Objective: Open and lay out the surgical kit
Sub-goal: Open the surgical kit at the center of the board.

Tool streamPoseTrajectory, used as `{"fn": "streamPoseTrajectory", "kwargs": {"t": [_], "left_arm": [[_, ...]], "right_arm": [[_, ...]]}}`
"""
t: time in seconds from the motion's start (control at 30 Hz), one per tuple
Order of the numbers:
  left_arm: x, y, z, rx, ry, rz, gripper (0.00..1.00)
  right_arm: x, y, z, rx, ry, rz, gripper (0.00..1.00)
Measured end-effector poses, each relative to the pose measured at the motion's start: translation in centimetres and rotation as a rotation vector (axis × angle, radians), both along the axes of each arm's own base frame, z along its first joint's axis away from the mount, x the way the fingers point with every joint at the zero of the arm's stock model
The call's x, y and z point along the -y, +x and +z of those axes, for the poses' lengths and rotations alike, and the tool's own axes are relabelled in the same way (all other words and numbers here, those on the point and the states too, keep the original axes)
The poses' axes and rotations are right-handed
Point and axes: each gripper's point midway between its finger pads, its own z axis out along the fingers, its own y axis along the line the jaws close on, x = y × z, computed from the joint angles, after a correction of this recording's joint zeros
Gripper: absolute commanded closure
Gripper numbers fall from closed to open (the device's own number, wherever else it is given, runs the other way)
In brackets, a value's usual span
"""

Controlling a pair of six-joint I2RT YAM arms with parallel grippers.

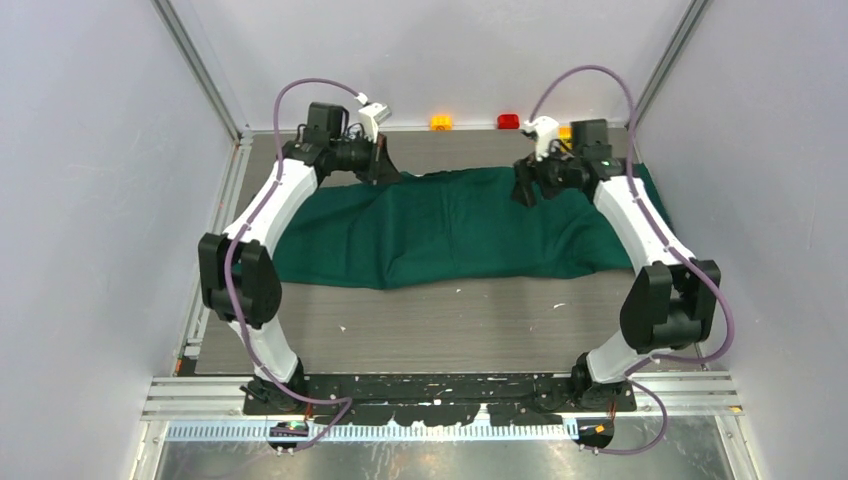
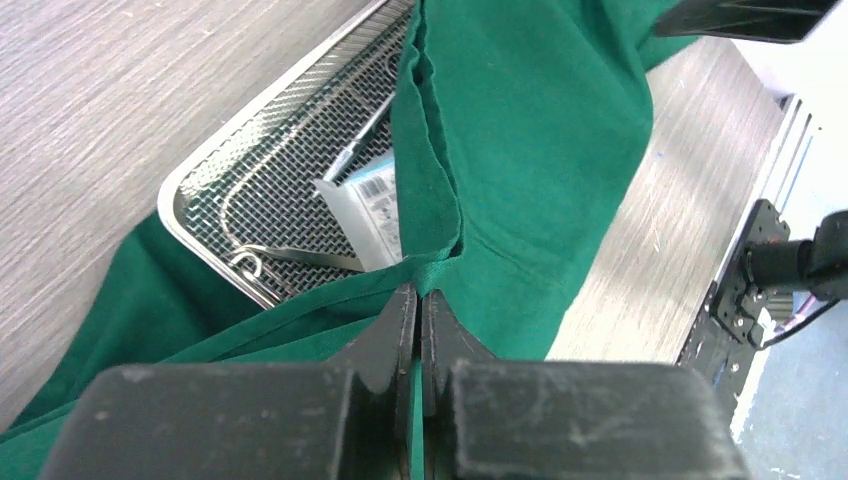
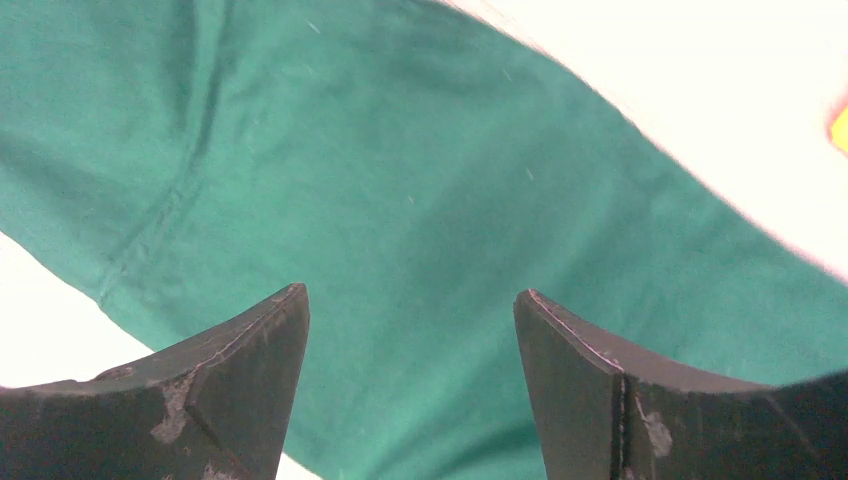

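Top external shows pale walls (image 1: 90,200) around a grey wood-grain surface (image 1: 450,325), the dark green drape (image 1: 450,230) spread across its far half, left tool (image 2: 418,295) pinching its edge, right tool (image 3: 410,310) wide open, empty.

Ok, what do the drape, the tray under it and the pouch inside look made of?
The drape: woven cloth, matte dark green; it folds softly and shows a stitched hem. The tray: likely steel, shiny silver wire mesh with a solid rim. The pouch: probably plastic or coated paper, white with a printed label; cannot tell which.
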Motion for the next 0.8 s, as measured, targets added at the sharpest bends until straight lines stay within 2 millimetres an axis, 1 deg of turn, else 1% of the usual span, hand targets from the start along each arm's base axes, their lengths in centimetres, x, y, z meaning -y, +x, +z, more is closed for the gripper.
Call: {"fn": "streamPoseTrajectory", "kwargs": {"t": [0.07,0.13,0.17,0.27,0.33,0.4,0.57,0.8], "left_arm": [[0.2,-1.6,0.3,0.024,0.015,-0.029,1.00],[0.3,-3.2,0.0,0.048,0.041,-0.057,1.00],[0.3,-3.8,-0.1,0.059,0.054,-0.069,1.00],[0.4,-5.3,-0.6,0.078,0.084,-0.098,1.00],[0.6,-5.9,-0.8,0.090,0.094,-0.117,1.00],[0.6,-6.4,-0.9,0.096,0.101,-0.130,1.00],[0.6,-6.9,-1.2,0.101,0.118,-0.151,1.00],[0.7,-7.7,-1.9,0.093,0.154,-0.176,1.00]], "right_arm": [[-2.6,0.7,0.1,0.038,-0.027,0.092,0.20],[-4.7,1.1,-0.2,0.065,-0.055,0.174,0.20],[-5.6,1.2,-0.4,0.074,-0.069,0.211,0.20],[-7.2,2.1,-1.0,0.090,-0.106,0.294,0.20],[-7.8,2.9,-1.2,0.104,-0.120,0.334,0.20],[-8.0,3.4,-1.8,0.109,-0.133,0.367,0.20],[-8.3,4.0,-3.1,0.108,-0.177,0.443,0.20],[-9.3,5.3,-3.3,0.148,-0.237,0.541,0.20]]}}
